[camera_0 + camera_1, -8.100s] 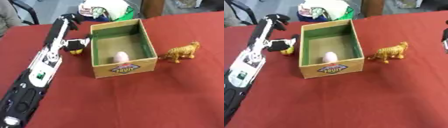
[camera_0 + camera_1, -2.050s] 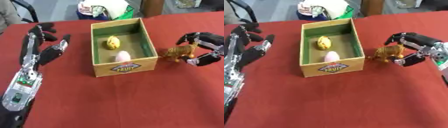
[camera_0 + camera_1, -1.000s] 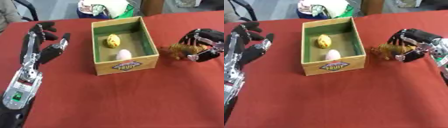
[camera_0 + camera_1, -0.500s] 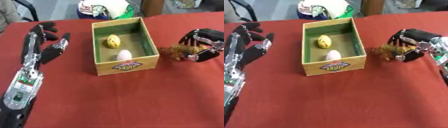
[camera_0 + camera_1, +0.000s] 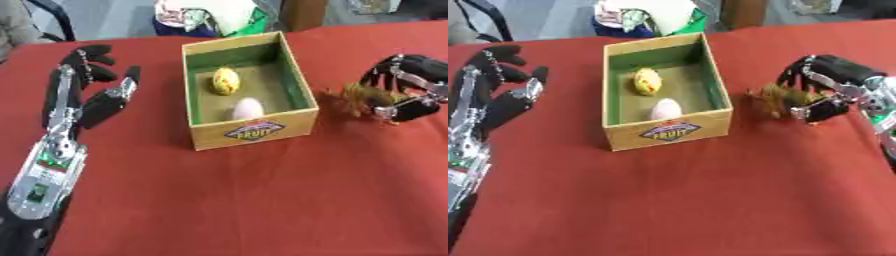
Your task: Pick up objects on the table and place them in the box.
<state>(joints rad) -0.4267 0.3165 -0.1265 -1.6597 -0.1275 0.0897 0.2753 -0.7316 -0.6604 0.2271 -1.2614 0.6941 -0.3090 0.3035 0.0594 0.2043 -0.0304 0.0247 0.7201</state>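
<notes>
A cardboard box (image 5: 251, 131) with a green inner lining and a fruit label on its near wall is seen standing on the red-covered surface (image 5: 245, 200), roughly in the middle. Two things are seen lying inside it: a yellow, egg-shaped object (image 5: 225, 80) towards the far end and a pale pink egg (image 5: 248, 108) nearer the front wall, the two just apart from each other.

To the right of the box, the right robot hand (image 5: 826, 89) is shown curled over a brown toy animal (image 5: 778, 98); its fingers are arched over the toy from above and the thumb is brought in from the near side, so that the toy is grasped. The toy is blurred, and whether it rests on the surface or is raised off it cannot be told. It is held just beside the box's right wall, outside the box.

The left robot hand (image 5: 87, 97) is seen left of the box, fingers bent and half open, holding nothing. A bundle of white and green material (image 5: 210, 15) is visible beyond the box at the far edge.
</notes>
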